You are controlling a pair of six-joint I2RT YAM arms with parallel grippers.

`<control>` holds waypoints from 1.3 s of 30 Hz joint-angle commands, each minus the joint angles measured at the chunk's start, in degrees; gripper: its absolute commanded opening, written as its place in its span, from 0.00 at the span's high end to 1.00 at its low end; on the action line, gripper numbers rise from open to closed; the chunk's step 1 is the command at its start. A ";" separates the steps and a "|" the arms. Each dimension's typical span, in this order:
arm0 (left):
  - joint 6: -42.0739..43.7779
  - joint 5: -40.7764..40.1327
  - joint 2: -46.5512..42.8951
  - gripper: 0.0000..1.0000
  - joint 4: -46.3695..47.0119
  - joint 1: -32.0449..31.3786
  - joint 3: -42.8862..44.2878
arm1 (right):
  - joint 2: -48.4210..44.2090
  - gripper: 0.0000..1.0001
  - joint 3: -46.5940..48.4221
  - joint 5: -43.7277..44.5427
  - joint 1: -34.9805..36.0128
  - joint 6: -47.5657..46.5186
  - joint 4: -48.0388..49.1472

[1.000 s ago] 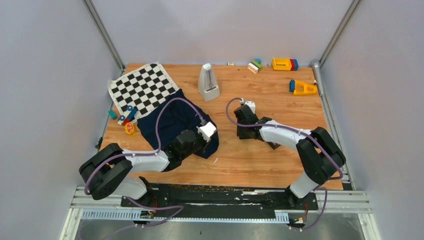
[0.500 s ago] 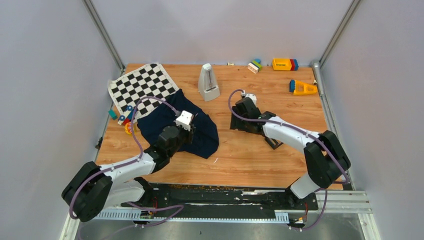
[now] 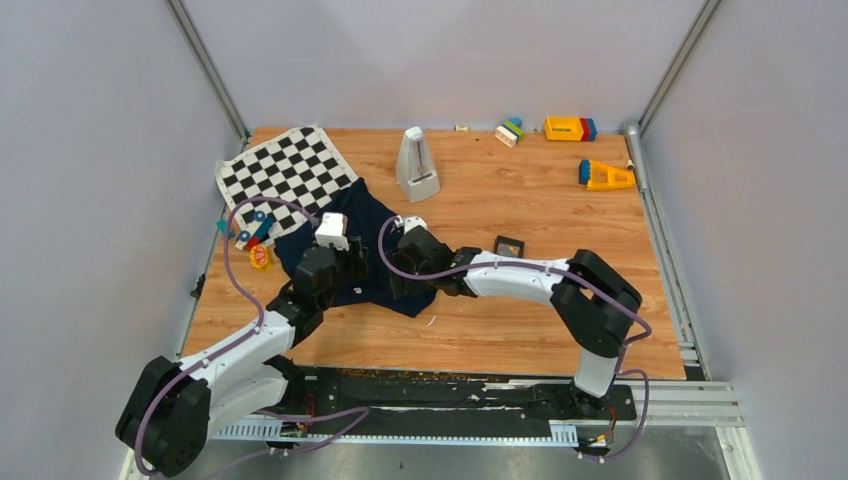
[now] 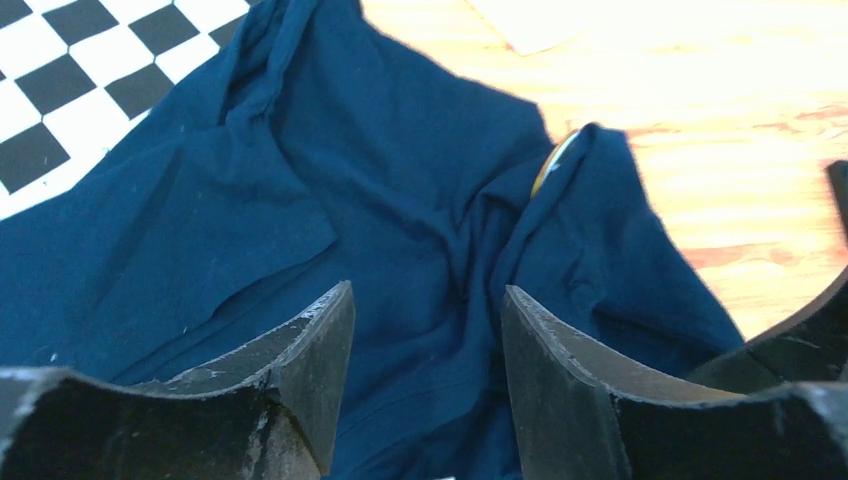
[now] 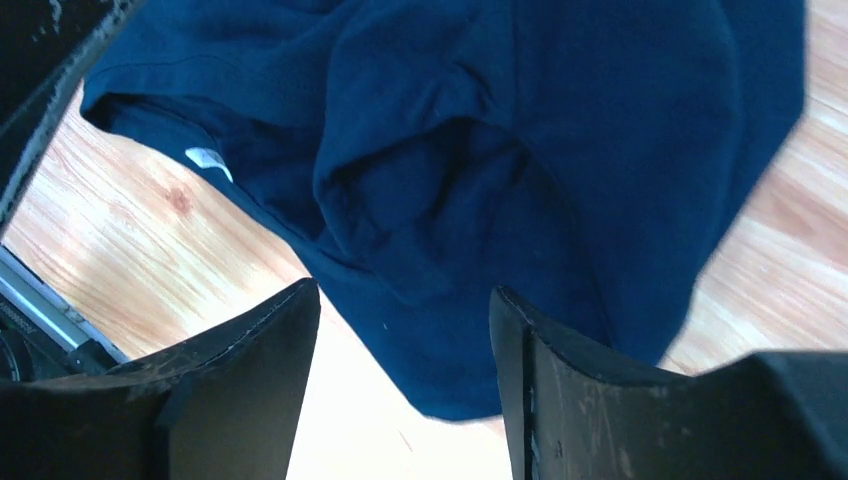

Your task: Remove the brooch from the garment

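The garment (image 3: 350, 245) is a crumpled navy-blue shirt lying on the wooden table, partly over the checkered mat. My left gripper (image 3: 352, 262) hovers over its middle, open, with only cloth (image 4: 400, 200) showing below the gap (image 4: 428, 300). My right gripper (image 3: 398, 278) is open over the shirt's near right edge (image 5: 480, 200), empty (image 5: 402, 300). The brooch shows only as a thin pale curved edge (image 4: 553, 160) tucked in a fold, in the left wrist view. A tiny white fabric tag (image 5: 207, 158) sits at the hem.
A black-and-white checkered mat (image 3: 285, 175) lies at the back left. A white metronome-shaped object (image 3: 417, 165) stands behind the shirt. A small black square box (image 3: 509, 245) sits right of it. Coloured toys lie at the back right (image 3: 570, 128) and left edge (image 3: 255, 240).
Both grippers have opened. The left arm has drawn back leftward over the shirt. The right arm has swung left from the black box to the shirt's right edge.
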 commanded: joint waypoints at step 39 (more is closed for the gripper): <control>-5.01 33.97 25.23 0.43 -2.75 7.48 11.87 | -11.95 0.11 -4.58 2.12 -15.06 3.86 -1.73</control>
